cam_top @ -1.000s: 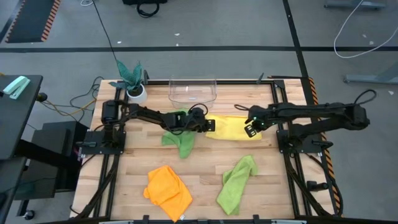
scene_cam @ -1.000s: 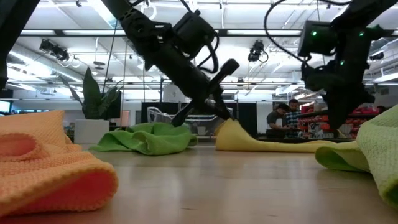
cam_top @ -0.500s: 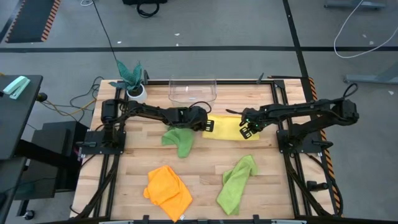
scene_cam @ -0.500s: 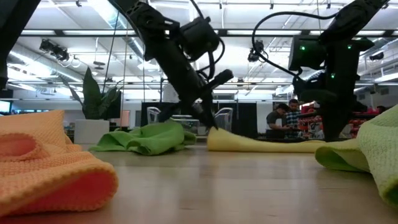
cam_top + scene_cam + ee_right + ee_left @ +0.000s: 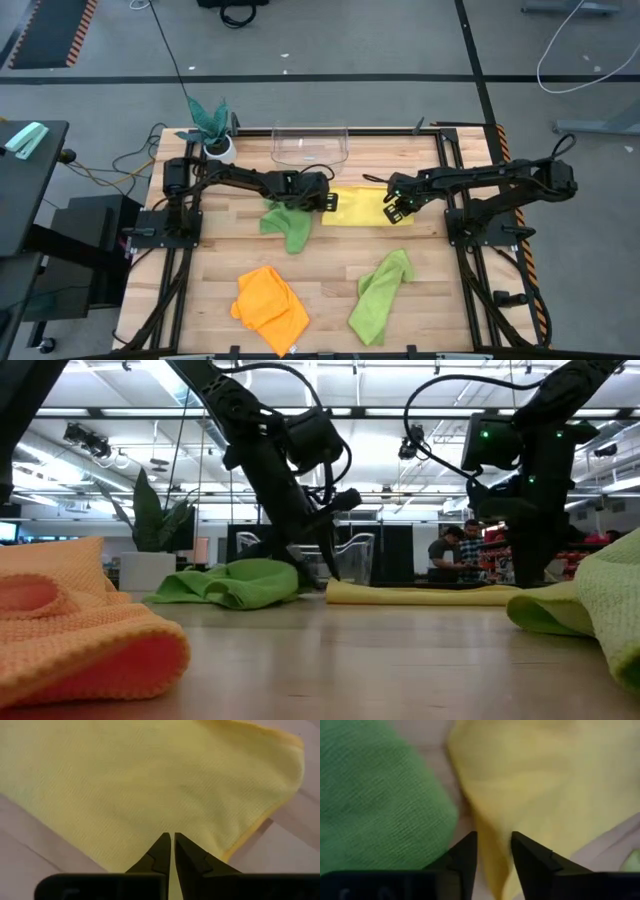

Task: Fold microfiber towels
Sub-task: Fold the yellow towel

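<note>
The yellow towel [image 5: 362, 207] lies flat on the table between my two grippers; it shows as a low strip [image 5: 420, 594] in the low view. My left gripper [image 5: 494, 851] is open at its left edge, with one finger on either side of the yellow cloth; whether they touch it I cannot tell. My right gripper [image 5: 172, 840] is at the towel's right end, its fingertips nearly together. A lime green towel [image 5: 288, 222] lies crumpled just left of the yellow one. Near the front lie the orange towel [image 5: 270, 305] and a second green towel [image 5: 380, 292]. My right gripper has its fingertips down on the yellow towel's right edge [image 5: 172, 822], with only a thin slit between them. The fingers slant down from the table's right. They hide the exact spot of the pinch. The towel lies flat on the table ahead of them.
A clear plastic bin [image 5: 310, 145] stands at the far edge, and a teal plant in a white pot [image 5: 212, 130] is at the far left. Bare wood [image 5: 330, 265] shows between the yellow towel and the two front towels.
My left gripper has gone down and a little toward the table's left edge. The yellow towel's left end was held up in a peak and now lies flat on the wood. My right gripper has shifted slightly toward the table's left, staying low at the towel's right end.
</note>
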Robot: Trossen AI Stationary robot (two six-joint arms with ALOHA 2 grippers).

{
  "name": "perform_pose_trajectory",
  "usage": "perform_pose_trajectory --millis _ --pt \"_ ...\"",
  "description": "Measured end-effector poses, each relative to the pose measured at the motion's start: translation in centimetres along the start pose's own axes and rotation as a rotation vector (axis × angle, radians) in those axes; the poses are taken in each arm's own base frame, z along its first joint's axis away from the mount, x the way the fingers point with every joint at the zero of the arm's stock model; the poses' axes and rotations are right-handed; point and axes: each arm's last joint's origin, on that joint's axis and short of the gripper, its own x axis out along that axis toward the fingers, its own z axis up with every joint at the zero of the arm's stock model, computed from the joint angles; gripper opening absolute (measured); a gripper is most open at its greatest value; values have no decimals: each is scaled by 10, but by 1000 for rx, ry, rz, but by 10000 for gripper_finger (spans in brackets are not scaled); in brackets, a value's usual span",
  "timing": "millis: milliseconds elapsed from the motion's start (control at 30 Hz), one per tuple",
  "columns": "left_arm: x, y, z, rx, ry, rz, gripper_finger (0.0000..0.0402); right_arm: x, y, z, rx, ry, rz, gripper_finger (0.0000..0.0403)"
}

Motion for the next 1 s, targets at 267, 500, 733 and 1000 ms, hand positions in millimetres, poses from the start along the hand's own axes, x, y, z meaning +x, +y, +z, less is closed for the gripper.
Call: perform_pose_trajectory --millis 267,500,733,1000 --pt "9 7 1 6 16 38 186 -6 -3 -1 22 17 37 59" --pt "10 7 1 109 7 44 191 -31 -7 -5 125 -62 151 87" --pt "11 8 0 236 16 47 173 -49 -19 -15 336 -84 169 107" --pt "11 8 0 366 46 30 167 -45 -26 -11 541 -82 134 109"
